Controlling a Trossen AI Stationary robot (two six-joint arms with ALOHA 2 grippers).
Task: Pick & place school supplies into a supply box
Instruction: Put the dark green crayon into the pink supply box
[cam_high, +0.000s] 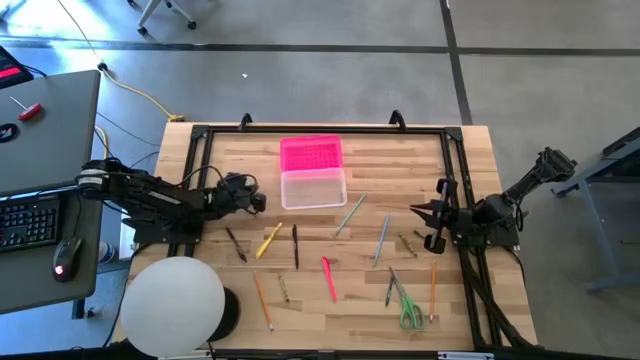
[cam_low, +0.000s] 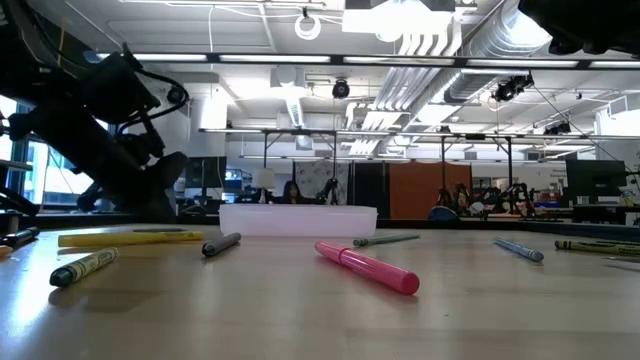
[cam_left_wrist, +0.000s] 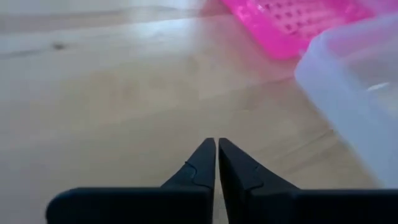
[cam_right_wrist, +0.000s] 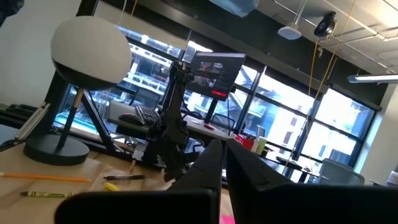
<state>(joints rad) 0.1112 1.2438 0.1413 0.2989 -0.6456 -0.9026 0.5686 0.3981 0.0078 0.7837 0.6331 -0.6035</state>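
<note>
The supply box lies open at the table's far middle, its pink dotted lid (cam_high: 311, 154) flat behind its clear base (cam_high: 313, 188). Pens and pencils lie loose on the wood: a yellow one (cam_high: 268, 240), a black one (cam_high: 236, 243), a pink marker (cam_high: 329, 278), a grey one (cam_high: 382, 240), and green-handled scissors (cam_high: 408, 308). My left gripper (cam_high: 258, 201) is shut and empty, low over the table just left of the clear base (cam_left_wrist: 354, 99). My right gripper (cam_high: 415, 210) is shut and empty at the right, pointing left and tipped up (cam_right_wrist: 224, 149).
A white globe lamp (cam_high: 175, 305) stands at the near left corner. A black frame (cam_high: 455, 190) runs round the work area. A keyboard (cam_high: 45, 120) and mouse sit off the table's left. Bare wood lies between the box and the pens.
</note>
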